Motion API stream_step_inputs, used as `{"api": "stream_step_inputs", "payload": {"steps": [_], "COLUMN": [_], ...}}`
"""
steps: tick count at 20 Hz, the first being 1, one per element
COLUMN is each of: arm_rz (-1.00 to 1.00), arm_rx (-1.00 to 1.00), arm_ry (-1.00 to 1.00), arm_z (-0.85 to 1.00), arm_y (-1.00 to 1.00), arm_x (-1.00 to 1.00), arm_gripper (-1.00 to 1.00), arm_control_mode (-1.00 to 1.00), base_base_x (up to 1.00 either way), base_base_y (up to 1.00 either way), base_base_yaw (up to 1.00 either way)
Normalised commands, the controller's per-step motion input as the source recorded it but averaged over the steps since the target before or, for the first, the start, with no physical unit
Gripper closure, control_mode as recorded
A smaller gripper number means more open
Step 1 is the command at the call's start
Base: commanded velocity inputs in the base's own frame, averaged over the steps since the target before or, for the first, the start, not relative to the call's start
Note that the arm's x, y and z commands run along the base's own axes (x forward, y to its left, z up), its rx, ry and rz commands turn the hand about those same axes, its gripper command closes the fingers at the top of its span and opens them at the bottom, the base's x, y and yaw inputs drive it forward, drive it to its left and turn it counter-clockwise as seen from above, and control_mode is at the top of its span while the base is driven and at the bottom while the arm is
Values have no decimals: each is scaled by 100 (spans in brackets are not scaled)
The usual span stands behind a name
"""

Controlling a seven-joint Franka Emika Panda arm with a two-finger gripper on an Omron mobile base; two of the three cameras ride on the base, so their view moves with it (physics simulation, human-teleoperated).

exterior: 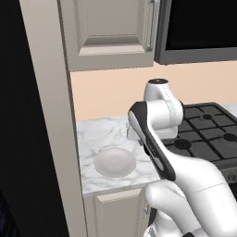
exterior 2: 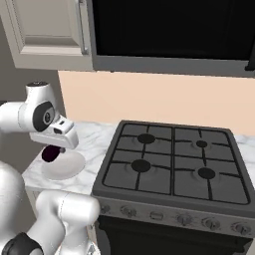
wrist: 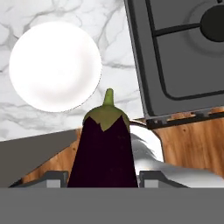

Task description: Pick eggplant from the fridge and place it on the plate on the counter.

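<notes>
My gripper (wrist: 104,179) is shut on the eggplant (wrist: 105,148), a glossy dark purple oblong with a green cap that points away from the hand. The white plate (wrist: 55,66) lies on the marble counter (wrist: 65,13) below, up and to the left of the eggplant's tip in the hand view. From the right base view, the gripper (exterior 2: 51,149) hangs just above the plate (exterior 2: 62,167) with the eggplant (exterior 2: 49,154) over its left rim. The left base view has the plate (exterior: 115,161) near the counter's (exterior: 97,134) front edge and the fridge's (exterior: 18,115) black front at far left.
A black stove top (exterior 2: 169,159) adjoins the counter on the right, close to the plate. Beige wall cabinets (exterior: 111,28) and a dark hood (exterior 2: 169,35) hang above. A tall beige panel (exterior: 55,115) stands between fridge and counter.
</notes>
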Motion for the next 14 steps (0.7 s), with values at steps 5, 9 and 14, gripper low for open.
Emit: {"api": "stream_step_inputs", "payload": {"steps": [5, 9, 14], "arm_rz": [0, 0, 0], "arm_rx": [0, 0, 0], "arm_ry": [8, 9, 3], "arm_z": [-49, -50, -46], "arm_y": [24, 21, 14], "arm_x": [51, 54, 56], "arm_gripper": [100, 100, 100], "arm_control_mode": [-100, -100, -100], "base_base_x": [0, 0, 0], "base_base_y": [0, 0, 0], "base_base_yaw": [0, 0, 0]}}
